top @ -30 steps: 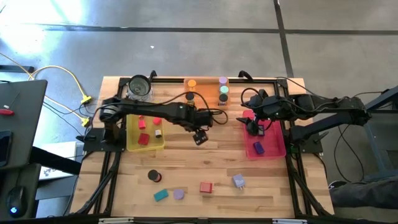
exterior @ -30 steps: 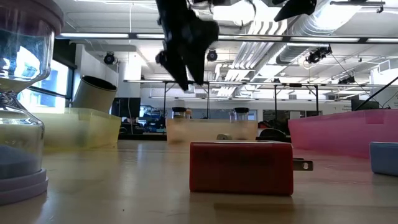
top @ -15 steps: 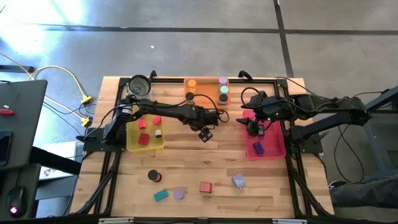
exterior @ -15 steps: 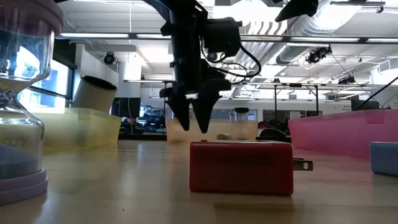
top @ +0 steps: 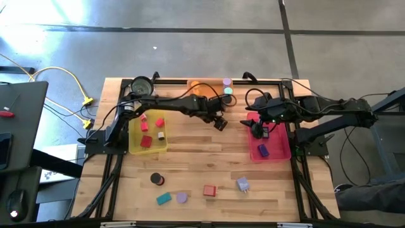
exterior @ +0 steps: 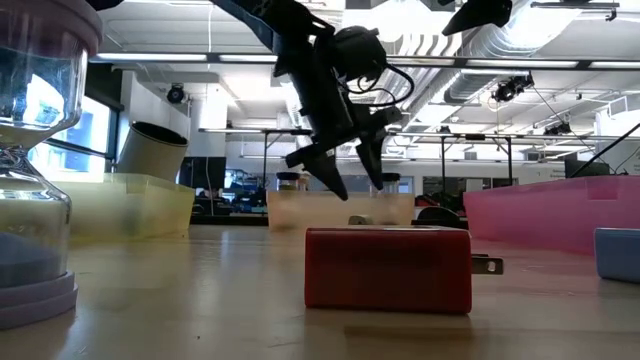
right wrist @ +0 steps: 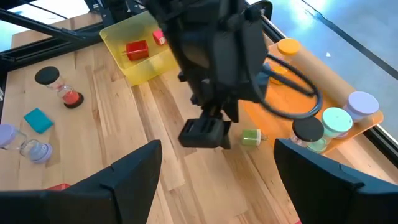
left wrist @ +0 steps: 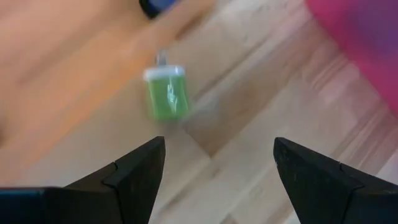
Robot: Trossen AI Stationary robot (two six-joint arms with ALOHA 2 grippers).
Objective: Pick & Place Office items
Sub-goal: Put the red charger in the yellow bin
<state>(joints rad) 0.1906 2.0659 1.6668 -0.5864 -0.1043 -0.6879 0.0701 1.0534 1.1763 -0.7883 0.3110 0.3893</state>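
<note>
The left gripper [top: 220, 123] had swung from frame centre toward the upper middle, its fingers spread and empty above a small green block [left wrist: 166, 93]. At centre right, the right gripper [top: 257, 130] hung released over the pink tray [top: 278, 151].

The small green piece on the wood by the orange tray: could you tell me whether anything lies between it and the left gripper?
Nothing visible does. The left gripper is open, and the green piece lies on bare table just ahead of its fingers.
</note>
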